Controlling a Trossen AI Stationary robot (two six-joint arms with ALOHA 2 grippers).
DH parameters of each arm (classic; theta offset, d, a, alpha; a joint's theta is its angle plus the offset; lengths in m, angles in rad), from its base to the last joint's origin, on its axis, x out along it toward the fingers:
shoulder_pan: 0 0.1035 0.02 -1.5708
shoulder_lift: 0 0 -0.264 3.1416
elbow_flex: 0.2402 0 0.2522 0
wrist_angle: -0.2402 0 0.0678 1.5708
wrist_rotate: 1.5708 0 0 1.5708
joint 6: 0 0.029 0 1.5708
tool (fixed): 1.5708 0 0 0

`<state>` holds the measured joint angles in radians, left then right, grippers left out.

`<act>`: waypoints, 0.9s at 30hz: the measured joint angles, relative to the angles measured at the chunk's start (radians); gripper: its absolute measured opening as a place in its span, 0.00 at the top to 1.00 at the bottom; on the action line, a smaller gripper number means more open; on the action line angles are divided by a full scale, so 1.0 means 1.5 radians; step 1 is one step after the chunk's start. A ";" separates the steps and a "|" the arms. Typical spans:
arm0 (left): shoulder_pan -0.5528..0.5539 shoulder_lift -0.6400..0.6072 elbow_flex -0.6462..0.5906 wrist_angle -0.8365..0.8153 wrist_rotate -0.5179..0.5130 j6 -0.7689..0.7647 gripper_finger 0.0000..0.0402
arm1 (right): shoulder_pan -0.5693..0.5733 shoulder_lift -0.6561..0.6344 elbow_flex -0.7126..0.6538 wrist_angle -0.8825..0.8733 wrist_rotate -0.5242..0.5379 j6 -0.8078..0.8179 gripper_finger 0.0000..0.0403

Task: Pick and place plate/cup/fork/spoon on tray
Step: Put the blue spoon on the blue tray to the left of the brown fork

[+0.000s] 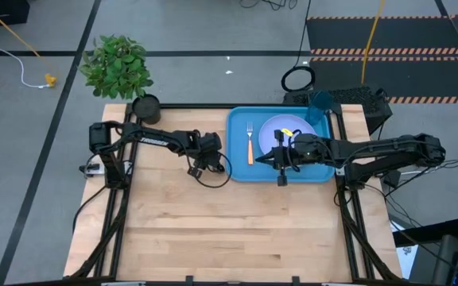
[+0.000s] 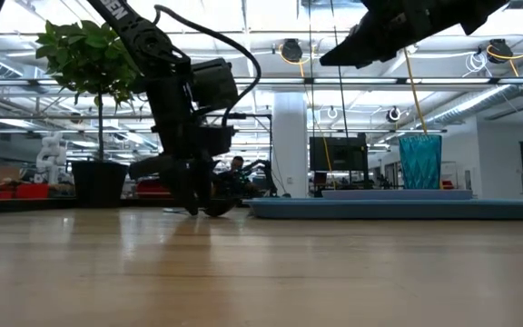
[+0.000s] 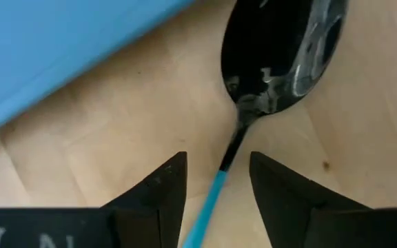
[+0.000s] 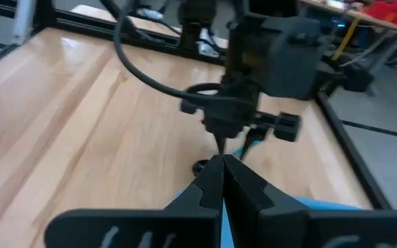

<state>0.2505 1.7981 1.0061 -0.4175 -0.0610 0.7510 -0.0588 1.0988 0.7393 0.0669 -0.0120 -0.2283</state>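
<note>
The spoon [image 3: 281, 48] lies on the wooden table just left of the blue tray [image 1: 241, 171], its dark bowl pointing away from my left gripper [image 3: 218, 162]. That gripper points steeply down and is open, with one finger on each side of the light blue handle [image 3: 211, 196] and a gap showing on both sides. On the tray are the pale plate [image 1: 281, 127], the orange-handled fork [image 1: 250, 143] and, at the far right corner, the teal cup [image 1: 320, 107]. My right gripper [image 4: 220, 172] is shut on nothing, raised over the tray's near part.
A green plant [image 1: 118, 67] in a black pot [image 1: 145, 107] stands at the table's far left corner. A black cable loops [image 1: 213, 176] beside my left gripper. The near half of the wooden table [image 1: 229, 238] is bare board. A black frame rail edges the table.
</note>
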 joint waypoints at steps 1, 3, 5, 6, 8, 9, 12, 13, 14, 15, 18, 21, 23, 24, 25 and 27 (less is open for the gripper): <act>0.002 0.000 -0.001 -0.001 0.006 0.000 0.61 | 0.000 -0.005 0.000 -0.002 0.009 0.000 1.00; 0.005 0.004 -0.001 0.001 0.019 0.000 0.65 | 0.000 -0.017 0.000 0.000 0.026 0.002 1.00; 0.006 0.005 -0.001 0.000 0.029 0.000 0.69 | 0.001 -0.033 0.000 -0.009 0.028 0.005 1.00; 0.006 0.005 -0.001 -0.002 0.028 0.000 0.71 | 0.001 -0.040 0.000 -0.009 0.027 0.008 1.00; 0.006 0.006 -0.001 -0.005 0.030 0.003 0.76 | 0.001 -0.054 0.000 -0.013 0.027 0.015 1.00; 0.006 0.006 -0.001 -0.007 0.032 0.003 0.79 | 0.001 -0.059 0.000 -0.015 0.027 0.017 1.00; 0.005 0.006 -0.001 -0.013 0.033 0.004 0.88 | 0.001 -0.077 0.000 -0.015 0.028 0.020 1.00; 0.005 0.006 -0.001 -0.016 0.035 0.003 0.91 | 0.001 -0.082 0.000 -0.017 0.028 0.020 1.00; 0.003 0.006 -0.001 -0.018 0.035 0.002 0.95 | 0.001 -0.087 0.000 -0.019 0.028 0.020 1.00; 0.002 0.004 -0.001 -0.021 0.033 -0.001 0.96 | 0.001 -0.092 0.000 -0.023 0.028 0.022 1.00; -0.004 0.004 -0.001 -0.027 0.028 -0.012 0.96 | 0.001 -0.103 0.000 -0.035 0.029 0.022 1.00; -0.012 0.001 -0.002 -0.031 0.022 -0.030 0.93 | 0.001 -0.111 0.000 -0.039 0.029 0.022 1.00; -0.020 0.001 -0.002 -0.032 0.013 -0.034 0.93 | 0.001 -0.115 0.000 -0.043 0.029 0.025 1.00; -0.024 0.001 -0.002 -0.033 0.010 -0.036 0.93 | 0.001 -0.115 0.000 -0.043 0.029 0.028 1.00; -0.027 0.001 -0.002 -0.033 0.006 -0.037 0.94 | 0.001 -0.117 0.000 -0.045 0.028 0.030 1.00; -0.035 0.000 -0.002 -0.034 -0.006 -0.044 0.96 | 0.001 -0.119 0.000 -0.051 0.028 0.035 1.00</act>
<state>0.1981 1.7985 1.0027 -0.4691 -0.0694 0.6846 -0.0574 0.9203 0.7391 -0.0090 0.0303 -0.1764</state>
